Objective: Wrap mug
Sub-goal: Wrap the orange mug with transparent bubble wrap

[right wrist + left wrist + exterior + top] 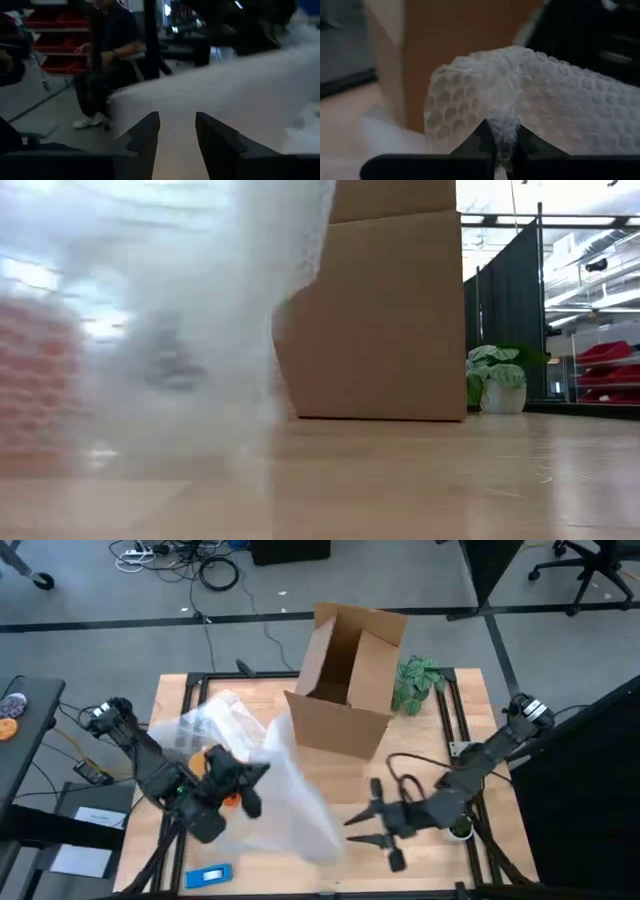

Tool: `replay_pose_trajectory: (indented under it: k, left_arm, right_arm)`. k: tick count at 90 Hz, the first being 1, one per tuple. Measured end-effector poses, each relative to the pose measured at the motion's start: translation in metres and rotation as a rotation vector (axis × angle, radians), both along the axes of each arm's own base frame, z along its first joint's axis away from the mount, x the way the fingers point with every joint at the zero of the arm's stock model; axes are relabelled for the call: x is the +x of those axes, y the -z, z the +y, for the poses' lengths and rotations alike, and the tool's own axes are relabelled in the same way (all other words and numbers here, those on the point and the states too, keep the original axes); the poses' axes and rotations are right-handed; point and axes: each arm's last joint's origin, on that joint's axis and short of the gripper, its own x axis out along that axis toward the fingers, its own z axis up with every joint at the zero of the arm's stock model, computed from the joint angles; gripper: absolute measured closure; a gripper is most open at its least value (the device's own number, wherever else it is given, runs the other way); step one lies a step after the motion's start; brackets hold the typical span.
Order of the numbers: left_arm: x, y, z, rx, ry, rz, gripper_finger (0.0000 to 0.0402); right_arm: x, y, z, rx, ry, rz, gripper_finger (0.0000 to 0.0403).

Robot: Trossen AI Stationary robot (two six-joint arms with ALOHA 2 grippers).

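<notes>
High view, as I watched: the left hand (pixel 247 783) sat at the bench's (pixel 420 865) left side, over a sheet of bubble wrap (pixel 285 790) that spread toward the middle. A sliver of the orange mug (pixel 212 756) showed just beside that hand, mostly covered by arm and wrap. The right hand (pixel 368 825) lay near the wrap's right edge, fingers spread apart. A cardboard box (pixel 345 680) stood behind, with a small plant (pixel 418 682) beside it.

Low view: wrap (pixel 170 320) filled the left half, box (pixel 385 320) and plant (pixel 492 378) beyond.

Left wrist view: my left fingers (pixel 481 140) pinched a fold of wrap (pixel 520 100).

Right wrist view: the fingers (pixel 145 135) stood apart, empty, facing wrap (pixel 240 85); a seated person (pixel 107 60) showed beyond.
</notes>
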Motion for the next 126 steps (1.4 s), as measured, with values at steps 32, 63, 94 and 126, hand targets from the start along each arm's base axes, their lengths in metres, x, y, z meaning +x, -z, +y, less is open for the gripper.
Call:
replay_pose_trajectory:
  k: [32, 63, 94, 126]
  left_arm:
    - [0.038, 0.012, 0.043, 0.215, -0.251, 0.105, 0.0402]
    - [0.066, 0.039, 0.052, 0.448, -0.314, 0.326, 0.0402]
    - [0.056, 0.052, 0.053, 0.494, -0.021, 0.734, 0.0401]
    - [0.039, 0.061, 0.054, 0.402, 0.141, 0.985, 0.0367]
  right_arm:
    - [0.02, 0.039, 0.027, -0.062, 0.006, 0.042, 0.0292]
    - [0.111, 0.172, -0.012, 0.069, 0.437, 0.247, 0.0296]
    - [0.134, 0.262, -0.039, 0.339, 0.403, 0.513, 0.0343]
    - [0.088, 0.222, -0.018, 0.36, 0.2, 0.969, 0.0401]
